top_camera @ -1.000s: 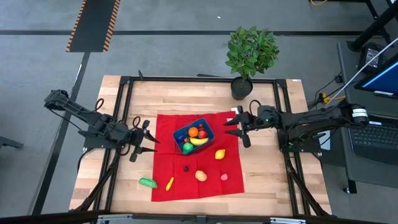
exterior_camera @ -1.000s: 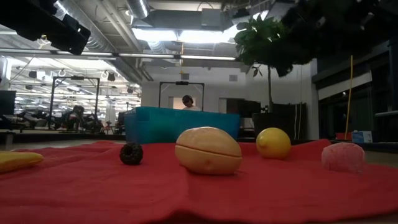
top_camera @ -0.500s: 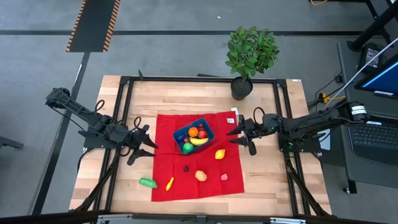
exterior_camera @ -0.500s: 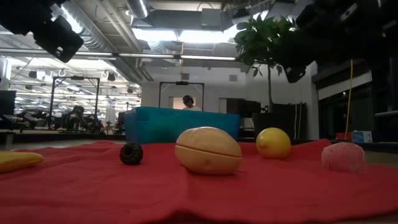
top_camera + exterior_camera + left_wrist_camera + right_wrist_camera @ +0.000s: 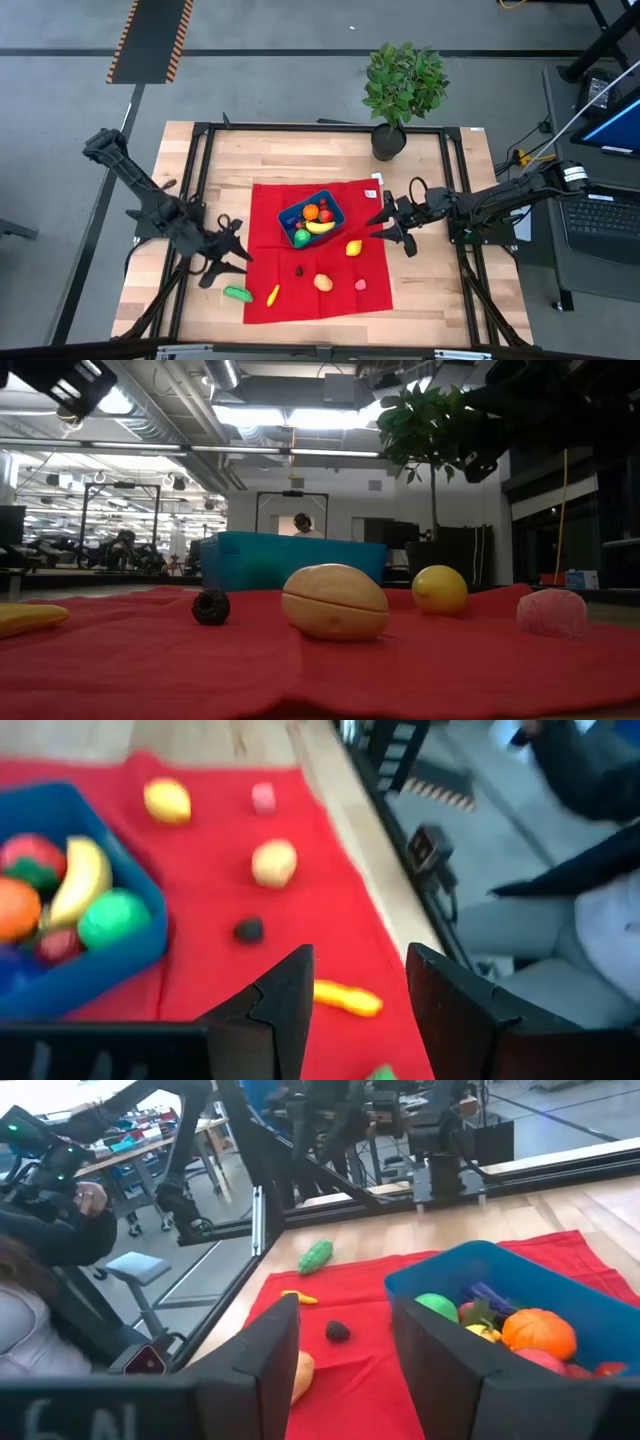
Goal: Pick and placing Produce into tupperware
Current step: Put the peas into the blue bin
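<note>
Near edge of the red cloth (image 5: 270, 235): green vegetable (image 5: 237, 293) just off its left side, yellow piece (image 5: 272, 294), tan potato-like piece (image 5: 323, 283), pink piece (image 5: 360, 284) and dark berry (image 5: 299, 269) look like light, hard, smooth toy plastic, so likely slippery; best pinched across the short width. Left gripper (image 5: 222, 262) hangs over the cloth's left edge near the green one, fingers apart, empty. Farther back, the lemon (image 5: 354, 248), the blue tupperware (image 5: 333, 207) part-filled, and right gripper (image 5: 390, 226) at the cloth's right edge, fingers parted, empty.

Both arms reach inward over the table: the left gripper (image 5: 228, 262) hangs high near the front-left, fingers (image 5: 280, 1005) parted, while the right gripper (image 5: 392, 228) hovers at the right, jaws apart and empty.
</note>
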Available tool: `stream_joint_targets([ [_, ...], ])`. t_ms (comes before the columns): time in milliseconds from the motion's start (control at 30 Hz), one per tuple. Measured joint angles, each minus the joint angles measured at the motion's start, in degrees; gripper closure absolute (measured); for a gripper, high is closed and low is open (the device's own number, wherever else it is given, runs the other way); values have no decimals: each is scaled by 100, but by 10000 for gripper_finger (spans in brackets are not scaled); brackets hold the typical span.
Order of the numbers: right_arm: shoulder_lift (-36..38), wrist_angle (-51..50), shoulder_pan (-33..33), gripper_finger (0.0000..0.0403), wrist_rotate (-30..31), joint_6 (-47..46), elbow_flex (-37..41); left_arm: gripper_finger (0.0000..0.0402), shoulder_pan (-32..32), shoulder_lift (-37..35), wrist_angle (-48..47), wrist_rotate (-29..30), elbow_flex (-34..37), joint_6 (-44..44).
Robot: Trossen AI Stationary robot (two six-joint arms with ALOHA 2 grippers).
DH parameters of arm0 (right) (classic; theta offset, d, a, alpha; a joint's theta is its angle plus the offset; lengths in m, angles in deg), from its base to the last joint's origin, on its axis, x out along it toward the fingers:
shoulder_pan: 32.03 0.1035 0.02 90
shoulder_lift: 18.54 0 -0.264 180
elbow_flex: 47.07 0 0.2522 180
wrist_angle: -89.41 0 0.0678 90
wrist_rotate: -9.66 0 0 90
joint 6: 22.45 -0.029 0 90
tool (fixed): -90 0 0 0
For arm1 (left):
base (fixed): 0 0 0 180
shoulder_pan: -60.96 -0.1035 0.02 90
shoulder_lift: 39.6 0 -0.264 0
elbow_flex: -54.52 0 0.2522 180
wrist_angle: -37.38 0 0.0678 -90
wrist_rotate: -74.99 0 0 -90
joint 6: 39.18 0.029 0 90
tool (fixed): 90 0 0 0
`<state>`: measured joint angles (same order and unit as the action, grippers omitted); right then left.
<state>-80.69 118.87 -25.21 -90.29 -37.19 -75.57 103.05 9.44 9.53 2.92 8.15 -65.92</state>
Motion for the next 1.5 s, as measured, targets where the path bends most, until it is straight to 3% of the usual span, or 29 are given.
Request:
stream_joint_targets([
  [333, -2, 22, 64, 240, 0, 7, 0, 250, 521, 1748, -1453, 342, -1190, -1684],
  [533, -2, 24, 111, 240, -2, -21, 0, 250, 614, 2771, -1861, -5, -1751, -2298],
  [667, -2, 22, 250, 240, 0, 0, 0, 250, 609, 3240, -1997, -608, -1859, -2877],
  [833, -4, 15, 406, 240, -2, 157, 0, 250, 607, 3565, -2001, -1133, -1859, -2893],
  [1267, -53, -161, 502, 240, -2, 308, -2, 248, 570, 3650, -1993, -1090, -1859, -2822],
  [1500, -270, -143, 499, 240, -2, 304, -2, 195, 557, 3650, -2079, -1035, -1861, -2823],
])
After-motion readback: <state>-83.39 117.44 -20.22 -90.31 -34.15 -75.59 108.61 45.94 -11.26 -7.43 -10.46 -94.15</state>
